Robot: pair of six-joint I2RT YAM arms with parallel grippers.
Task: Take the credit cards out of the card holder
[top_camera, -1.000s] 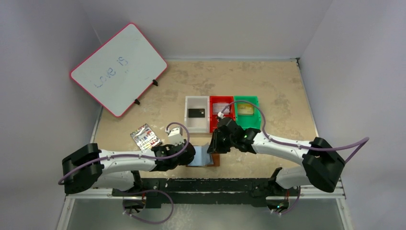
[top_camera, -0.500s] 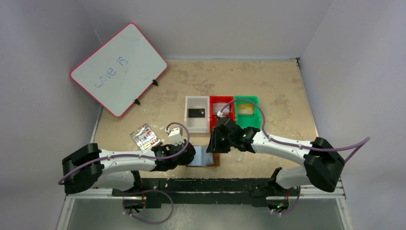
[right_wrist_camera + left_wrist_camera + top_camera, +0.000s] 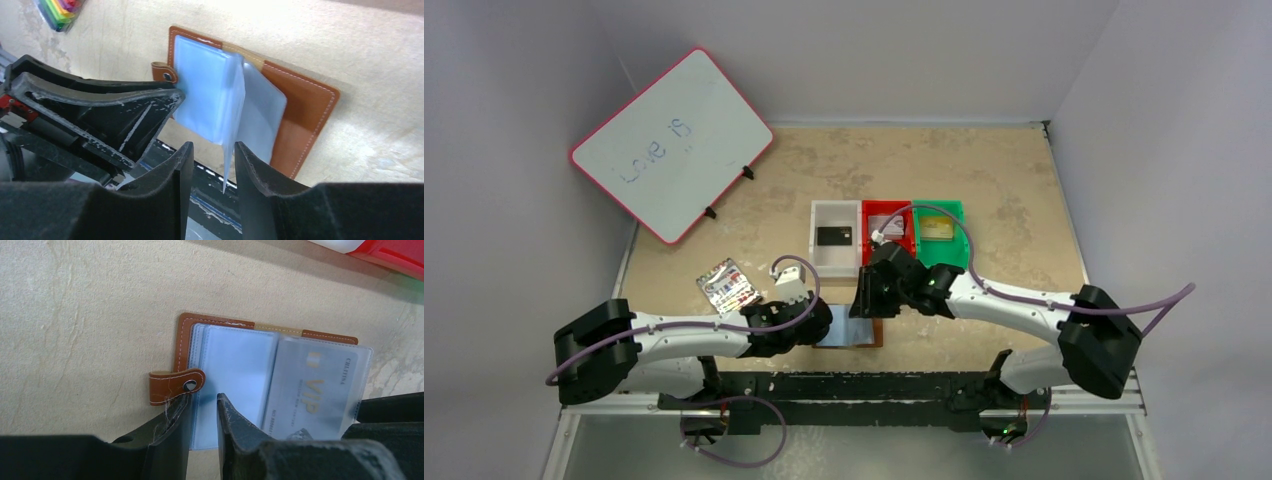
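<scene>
The card holder (image 3: 860,333) lay open at the table's (image 3: 1004,190) 6 o'clock.
My left gripper (image 3: 202,400) straddled its sleeves (image 3: 235,355) by the snap tab (image 3: 176,385), jaws narrowly apart; my right gripper (image 3: 214,150), slightly parted, bracketed an upright sleeve (image 3: 235,115).

The open card holder (image 3: 852,334) lies at the near table edge, boxed in by the left gripper (image 3: 826,328) at its left side and the right gripper (image 3: 864,307) over its far side, where a raised clear sleeve (image 3: 257,110) stands between the fingers. Just beyond, the white bin (image 3: 816,240), red bin (image 3: 869,212) and green bin (image 3: 940,206) form a wall. The table (image 3: 1004,180) is bare to the right and far; a rainbow-striped pack (image 3: 727,285) and a tilted whiteboard (image 3: 672,145) crowd the left
</scene>
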